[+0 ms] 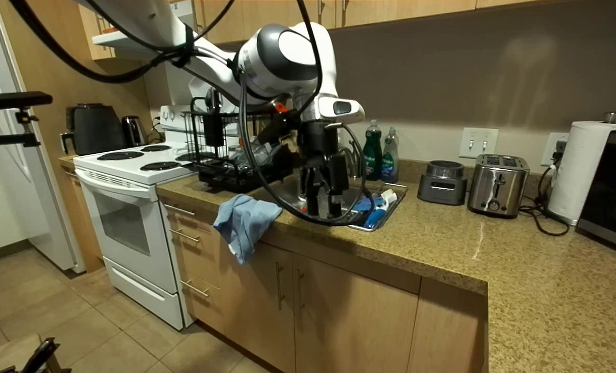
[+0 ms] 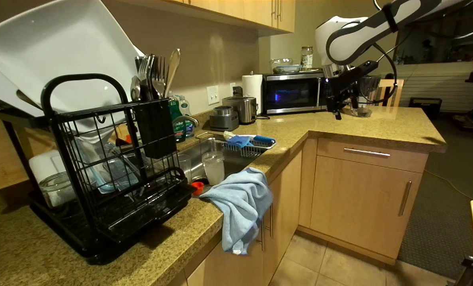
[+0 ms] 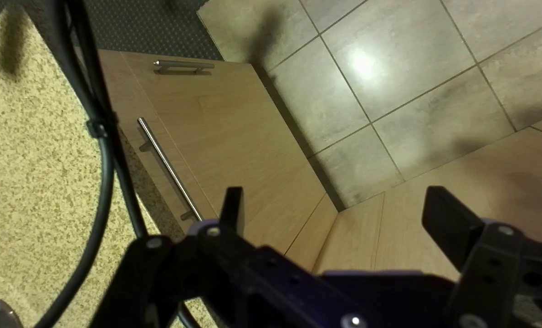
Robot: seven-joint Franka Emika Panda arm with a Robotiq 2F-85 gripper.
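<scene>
Far left of my gripper [image 1: 324, 206], in an exterior view, stands a white stove [image 1: 127, 223]; nearer on that side are a black dish rack [image 1: 235, 180] and a draped light blue cloth [image 1: 248, 220]. At the middle, I have the fingers [image 3: 451, 228] spread wide apart. Below and ahead of them, left to right in the wrist view, lie the speckled countertop [image 3: 29, 159], wooden cabinet fronts [image 3: 234, 123] and pale floor tiles [image 3: 389, 82]. Right of the gripper, in an exterior view, come soap bottles [image 1: 372, 155], a steel toaster [image 1: 498, 184] and paper towels [image 1: 580, 171].
</scene>
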